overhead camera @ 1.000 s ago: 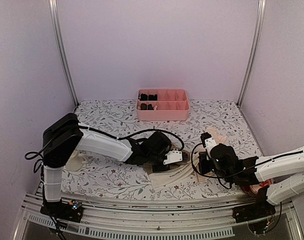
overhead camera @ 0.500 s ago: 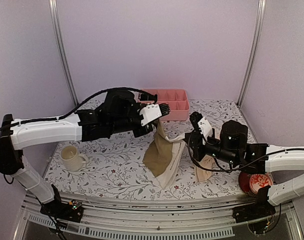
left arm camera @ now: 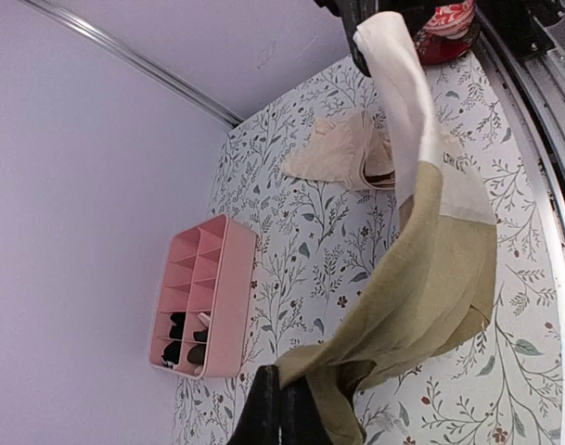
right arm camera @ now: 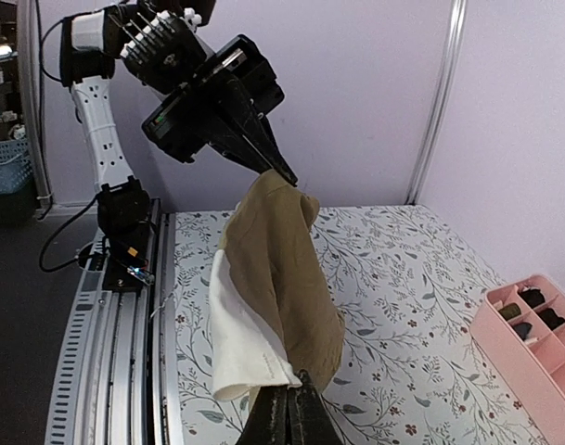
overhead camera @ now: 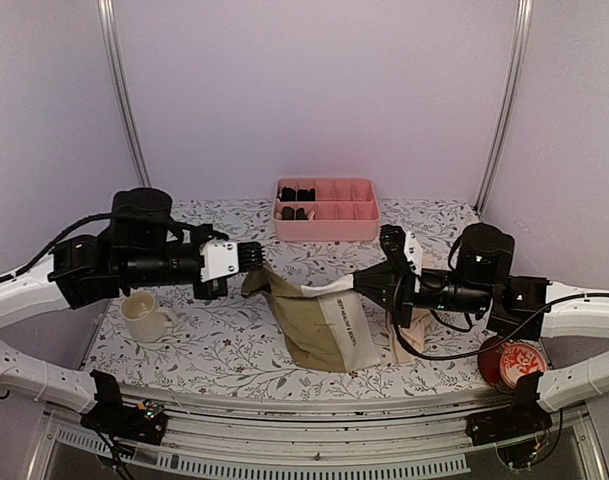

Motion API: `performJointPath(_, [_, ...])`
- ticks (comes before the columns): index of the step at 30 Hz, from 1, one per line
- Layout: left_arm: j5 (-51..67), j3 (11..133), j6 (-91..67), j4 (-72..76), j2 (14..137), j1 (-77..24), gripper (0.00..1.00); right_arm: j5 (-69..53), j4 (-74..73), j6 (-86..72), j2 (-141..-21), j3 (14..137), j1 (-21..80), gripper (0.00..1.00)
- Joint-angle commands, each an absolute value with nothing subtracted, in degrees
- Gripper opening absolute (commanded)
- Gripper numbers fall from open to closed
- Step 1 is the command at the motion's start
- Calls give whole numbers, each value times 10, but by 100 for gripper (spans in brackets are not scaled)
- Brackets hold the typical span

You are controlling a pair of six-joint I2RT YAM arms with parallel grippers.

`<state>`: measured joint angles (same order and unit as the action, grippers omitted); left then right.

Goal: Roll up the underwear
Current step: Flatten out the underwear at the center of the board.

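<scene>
The left gripper (overhead camera: 252, 258) and the right gripper (overhead camera: 369, 287) are each pinching, jaws fully closed, opposite ends of the olive-brown underwear (overhead camera: 309, 325). It is hanging slung between them over the middle of the tabletop (overhead camera: 214, 350), its belly sagging toward the near edge; whether it is touching the surface cannot be told.

The peach-beige underwear (left arm camera: 342, 153) is lying crumpled near the right edge, beneath the right arm.

Both holds are taking only a thin nip of fabric, so pulling the arms further apart is likely to slip one corner free. The garment is also hanging twisted, and lowering it that way risks a creased, crooked start to the roll. A low sweep by the right arm could drag the peach piece, and the left arm is passing above a mug (overhead camera: 142, 314) near the left edge.

A line of dark print is showing on the cream waistband (overhead camera: 341, 300), with the word 'HEALTHY' readable. The red round tin (overhead camera: 511, 363) at the near right corner is showing white markings, none readable.
</scene>
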<state>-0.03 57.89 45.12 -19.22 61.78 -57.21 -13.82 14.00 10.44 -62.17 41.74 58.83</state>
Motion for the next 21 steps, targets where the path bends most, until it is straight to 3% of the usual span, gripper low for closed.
performJointPath(1, [60,567,491,-257,557,-590,0,-245,145,112,-589,422,597,1])
performJointPath(5, [56,570,501,-272,534,-603,0,-263,157,99,-614,430,604,1])
performJointPath(10, [-19,576,517,-241,571,-600,0,-141,170,50,-705,458,604,1])
performJointPath(16, [-43,612,551,-225,728,-510,0,-17,207,-12,-815,489,557,1])
performJointPath(21, [-68,672,589,-176,889,-423,0,-21,208,-34,-930,545,472,1])
